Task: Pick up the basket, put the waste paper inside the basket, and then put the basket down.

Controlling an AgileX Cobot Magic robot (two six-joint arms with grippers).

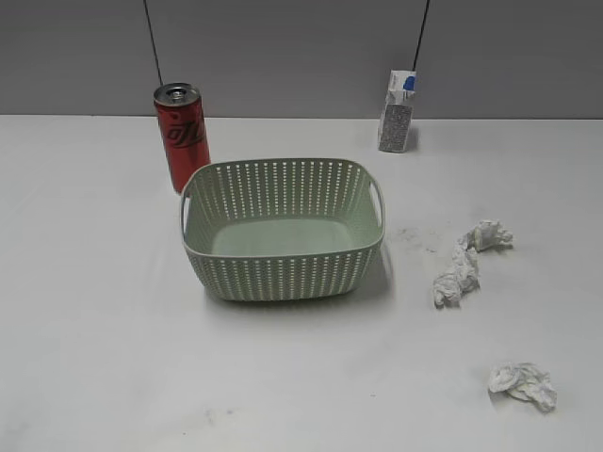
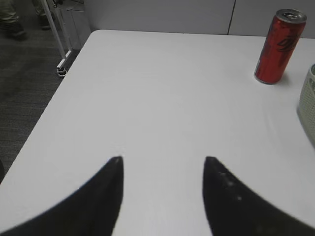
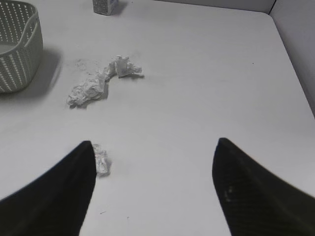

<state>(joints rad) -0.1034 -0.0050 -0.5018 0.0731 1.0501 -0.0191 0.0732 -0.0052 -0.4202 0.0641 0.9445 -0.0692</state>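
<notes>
The pale green basket (image 1: 283,273) stands empty in the middle of the table; its edge shows in the left wrist view (image 2: 309,105) and its side in the right wrist view (image 3: 17,46). Three white wads of waste paper lie to its right: one (image 1: 487,234) and another (image 1: 456,279) close together, a third (image 1: 523,384) nearer the front. In the right wrist view they show as a far one (image 3: 123,67), a middle one (image 3: 87,92) and a near one (image 3: 101,160) beside the left finger. My left gripper (image 2: 162,160) is open over bare table. My right gripper (image 3: 153,142) is open and empty. Neither gripper shows in the exterior view.
A red soda can (image 1: 181,135) stands behind the basket's left corner and shows in the left wrist view (image 2: 279,46). A white-and-blue carton (image 1: 398,111) stands at the back right. The table's left edge (image 2: 49,113) drops to the floor; a wall runs along the right.
</notes>
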